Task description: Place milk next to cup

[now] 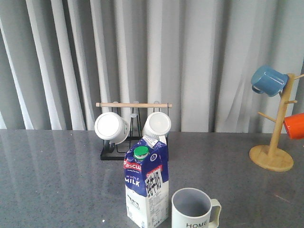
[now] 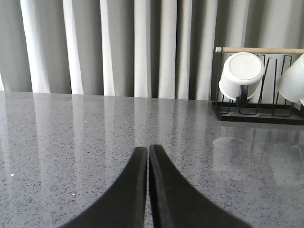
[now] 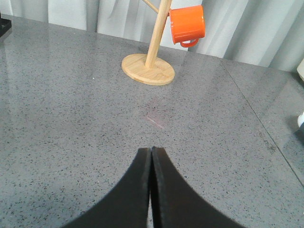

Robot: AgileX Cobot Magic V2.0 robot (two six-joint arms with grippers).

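The milk (image 1: 146, 187), a blue and white carton with a green cap, stands upright near the front edge of the grey table in the front view. Just to its right stands the cup (image 1: 192, 209), cream with "HOME" lettering and its handle to the right; a narrow gap separates them. Neither arm shows in the front view. My left gripper (image 2: 148, 148) is shut with nothing in it, hovering over bare tabletop. Also shut and empty, my right gripper (image 3: 151, 150) hangs over bare table. Neither wrist view shows the milk or the cup.
A black rack (image 1: 133, 142) with a wooden bar holds two white mugs (image 1: 111, 127) behind the milk. A wooden mug tree (image 1: 273, 142) at the right carries a blue mug (image 1: 269, 80) and an orange mug (image 1: 294, 126). Grey curtains hang behind the table.
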